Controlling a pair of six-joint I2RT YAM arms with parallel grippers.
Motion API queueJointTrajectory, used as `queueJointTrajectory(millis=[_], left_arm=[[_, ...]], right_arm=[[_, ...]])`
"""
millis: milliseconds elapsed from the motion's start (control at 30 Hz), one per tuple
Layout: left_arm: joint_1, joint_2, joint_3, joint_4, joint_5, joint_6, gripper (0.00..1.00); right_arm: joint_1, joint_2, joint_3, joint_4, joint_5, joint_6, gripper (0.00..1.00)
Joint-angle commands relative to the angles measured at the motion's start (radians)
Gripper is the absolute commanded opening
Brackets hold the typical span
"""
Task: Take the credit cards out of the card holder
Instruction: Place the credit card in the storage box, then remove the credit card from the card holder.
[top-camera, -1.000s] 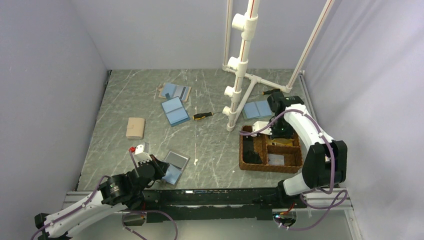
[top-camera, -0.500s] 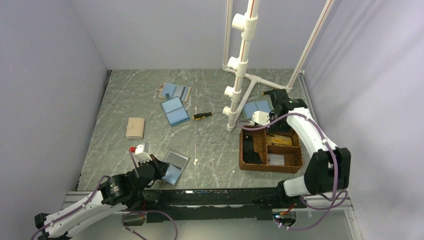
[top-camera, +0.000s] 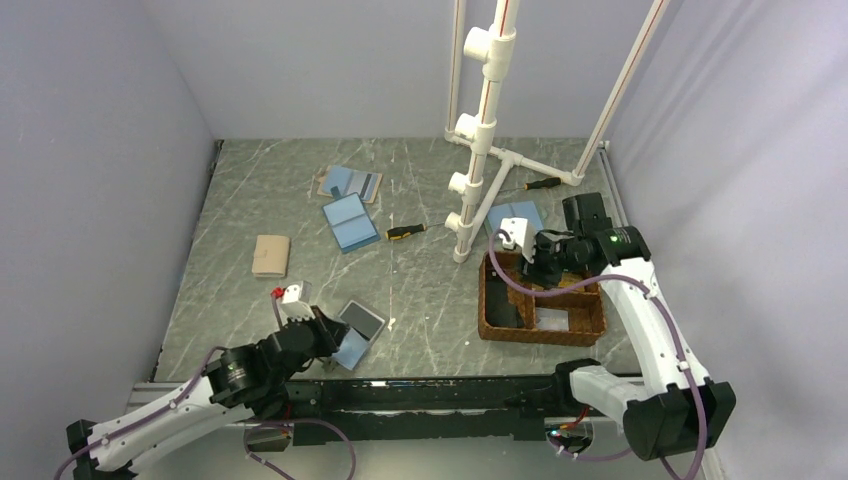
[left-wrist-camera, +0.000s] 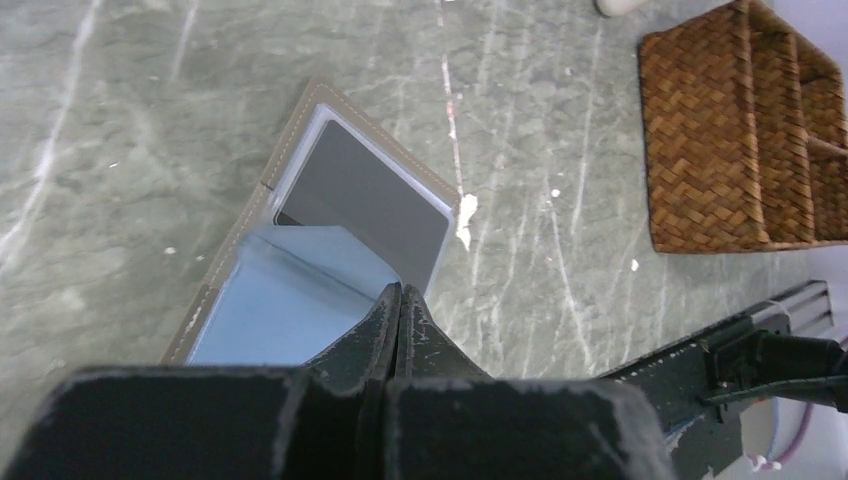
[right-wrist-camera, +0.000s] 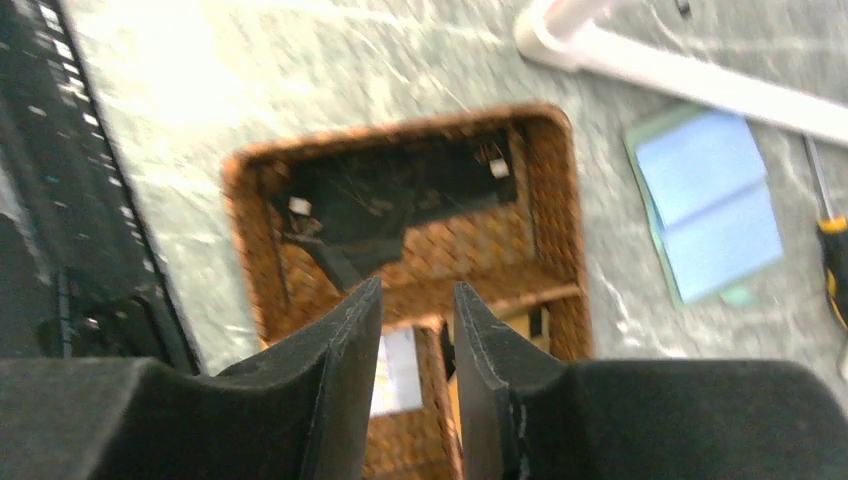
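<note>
Left fingers: my left gripper (left-wrist-camera: 398, 292) is pressed together with no gap showing. The tips rest at the right edge of a light blue leaf. I cannot tell whether they pinch it.
Card holder: the card holder (left-wrist-camera: 290, 305) lies spread open on the marble table (left-wrist-camera: 130, 110) near the front edge, just ahead of my left arm, tan border around it.
Card: a grey card (left-wrist-camera: 360, 205) sits behind the clear window of the far leaf.
Right fingers: my right gripper (right-wrist-camera: 418, 295) is parted by a narrow gap, holding nothing, hanging above the wicker tray (right-wrist-camera: 555, 190).
Beside the tray: a second blue holder (right-wrist-camera: 705, 200) lies open on the table.
</note>
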Motion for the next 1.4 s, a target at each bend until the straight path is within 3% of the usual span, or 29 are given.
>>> queueJointTrajectory(millis=[0,133,200,633,900,1200,1367], left_arm=[[0.001,0.042,-0.005,0.182,0.046,0.073,0.0],[0.001,0.1,-0.013,0.283,0.062,0.092,0.0],[0.001,0.139,-0.014,0.343,0.074,0.104,0.0],[0.029,0.516,0.041,0.74,0.19,0.191,0.0],[0.181,0.741,0.046,1.023,0.429,0.189,0.0],[0.326,0.947,0.095,1.179,0.737,0.19,0.0],[0.38,0.953,0.079,1.137,0.818,0.187,0.0]], right_arm=[[0.001,-0.053,-0.042,0.006,-0.33,-0.036,0.41],[0.001,-0.05,-0.079,0.018,-0.529,-0.073,0.59],[0.003,-0.043,-0.08,-0.022,-0.58,-0.15,0.62],[0.106,-0.044,-0.154,0.13,-0.584,-0.085,0.65],[0.108,-0.062,-0.172,0.138,-0.575,-0.086,0.65],[0.137,-0.063,-0.188,0.168,-0.529,-0.089,0.66],[0.228,-0.047,-0.16,0.179,-0.405,-0.086,0.65]])
